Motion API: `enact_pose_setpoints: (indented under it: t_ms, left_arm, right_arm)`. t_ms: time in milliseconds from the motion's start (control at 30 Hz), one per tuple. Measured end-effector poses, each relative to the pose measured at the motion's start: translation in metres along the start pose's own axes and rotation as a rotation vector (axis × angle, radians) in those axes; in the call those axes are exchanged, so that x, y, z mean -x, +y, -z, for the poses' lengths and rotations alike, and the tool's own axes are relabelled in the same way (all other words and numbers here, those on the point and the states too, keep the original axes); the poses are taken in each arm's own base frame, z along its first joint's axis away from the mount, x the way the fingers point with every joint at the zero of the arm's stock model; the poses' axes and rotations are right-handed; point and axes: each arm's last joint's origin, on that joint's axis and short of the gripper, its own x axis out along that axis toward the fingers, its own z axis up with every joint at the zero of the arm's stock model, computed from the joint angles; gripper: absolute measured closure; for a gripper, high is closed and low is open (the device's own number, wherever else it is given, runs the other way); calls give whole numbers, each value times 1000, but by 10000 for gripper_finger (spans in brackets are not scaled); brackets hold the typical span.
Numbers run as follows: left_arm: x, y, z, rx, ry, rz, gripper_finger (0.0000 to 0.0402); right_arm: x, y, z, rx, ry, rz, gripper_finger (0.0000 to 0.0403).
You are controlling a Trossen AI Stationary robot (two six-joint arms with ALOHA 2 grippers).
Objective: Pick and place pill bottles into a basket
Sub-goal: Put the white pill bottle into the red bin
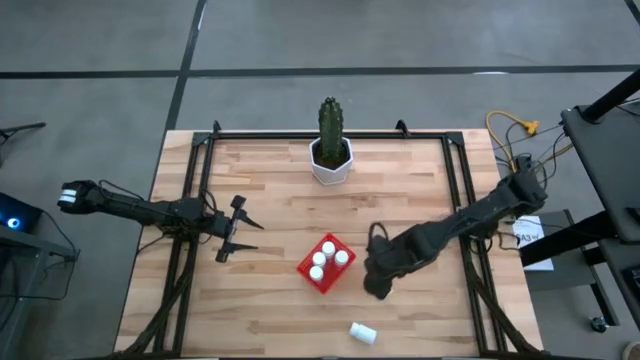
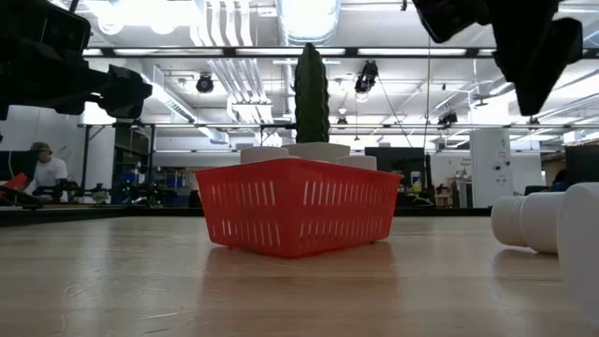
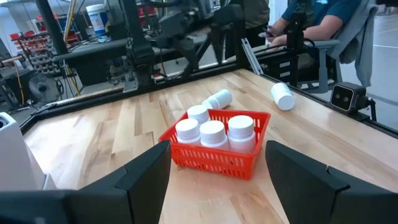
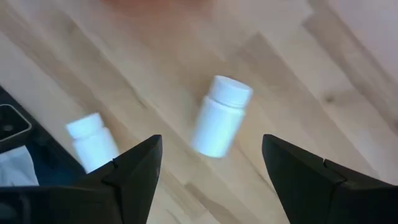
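Observation:
The red basket (image 1: 325, 264) sits mid-table with several white pill bottles (image 3: 212, 132) standing upright in it. One bottle (image 4: 219, 118) lies on its side on the wood beyond my right gripper's open fingers; it also shows behind the basket in the left wrist view (image 3: 217, 98). Another bottle (image 1: 363, 332) lies on its side near the table's front edge. My right gripper (image 1: 377, 284) hovers open just right of the basket, above the lying bottle, touching nothing. My left gripper (image 1: 240, 230) is open and empty, left of the basket, pointing toward it.
A white pot with a green cactus (image 1: 331, 150) stands at the far middle of the table. Black rails (image 1: 190, 200) run along the table's left and right sides. A seated person (image 3: 323, 25) shows beyond the table's edge.

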Motion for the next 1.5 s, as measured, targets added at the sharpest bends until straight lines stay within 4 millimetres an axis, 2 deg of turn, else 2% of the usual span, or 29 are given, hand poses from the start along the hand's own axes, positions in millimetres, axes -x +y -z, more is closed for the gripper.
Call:
enact_pose_setpoints:
  t_ms: [133, 267, 467, 900, 1033, 1267, 1500]
  left_arm:
    - [0, 0, 0, 0, 0, 0, 158]
    - [0, 0, 0, 0, -1, 0, 158]
    - [0, 0, -1, 0, -4, 0, 158]
    - [0, 0, -2, 1, -5, 0, 158]
    - [0, 0, -2, 1, -5, 0, 158]
    - [0, 0, -1, 1, -5, 0, 158]
    - [0, 0, -1, -17, -5, 0, 158]
  right_arm:
    - [-11, 22, 0, 23, 9, 11, 144]
    - [-23, 34, 4, 20, 17, 59, 153]
    - [-33, 35, 10, 19, 34, 160, 168]
    - [-36, 35, 17, -33, -18, 179, 176]
    - [-36, 35, 17, -43, -22, 180, 165]
    - [-37, 35, 17, -82, -32, 183, 124]
    - [-45, 28, 19, -127, -30, 214, 98]
